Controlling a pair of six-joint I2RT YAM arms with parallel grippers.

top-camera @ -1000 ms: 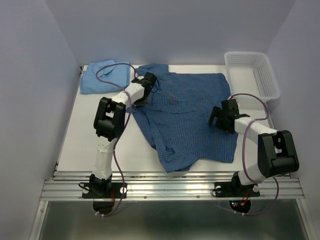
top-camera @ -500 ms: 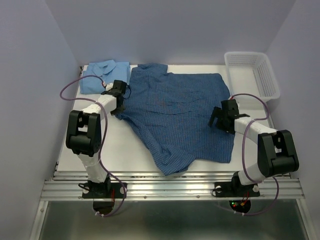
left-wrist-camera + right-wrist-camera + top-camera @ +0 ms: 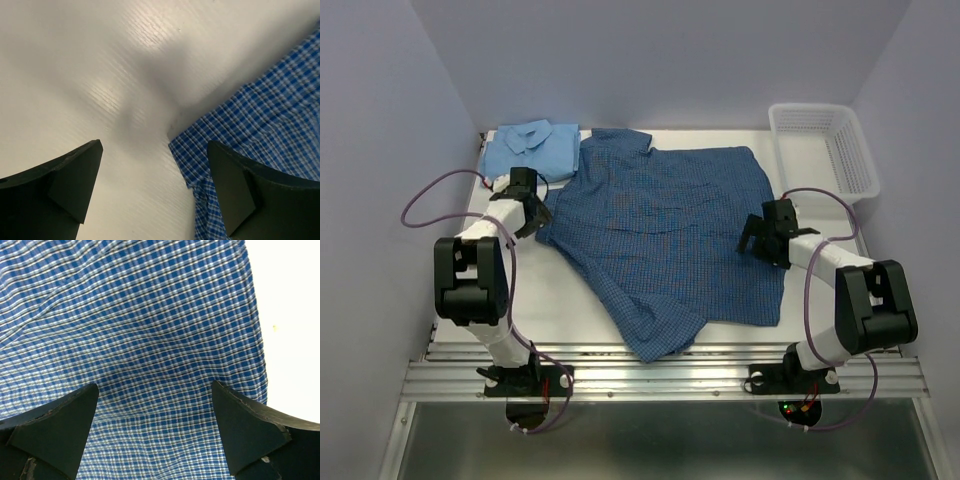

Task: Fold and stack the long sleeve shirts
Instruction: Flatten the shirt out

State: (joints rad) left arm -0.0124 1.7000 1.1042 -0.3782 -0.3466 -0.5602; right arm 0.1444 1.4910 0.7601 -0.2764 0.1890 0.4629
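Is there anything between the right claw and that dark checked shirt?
Nothing visible stands in the way. The right gripper hangs directly over the dark checked shirt, jaws open, with only its cloth showing between them.

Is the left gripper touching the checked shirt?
No. Left wrist view: left gripper open above the checked shirt; clear of the cloth.

The white table [image 3: 545, 300] carries three things. A dark checked shirt [image 3: 670, 230] lies spread flat over its middle, one edge below the left gripper [image 3: 155, 165] and its right part beneath the right gripper [image 3: 155, 405]. A folded light blue shirt [image 3: 535, 150] lies just beyond the left gripper, against the dark shirt's collar. A white basket [image 3: 810, 107] sits well beyond the right gripper, at the far corner.
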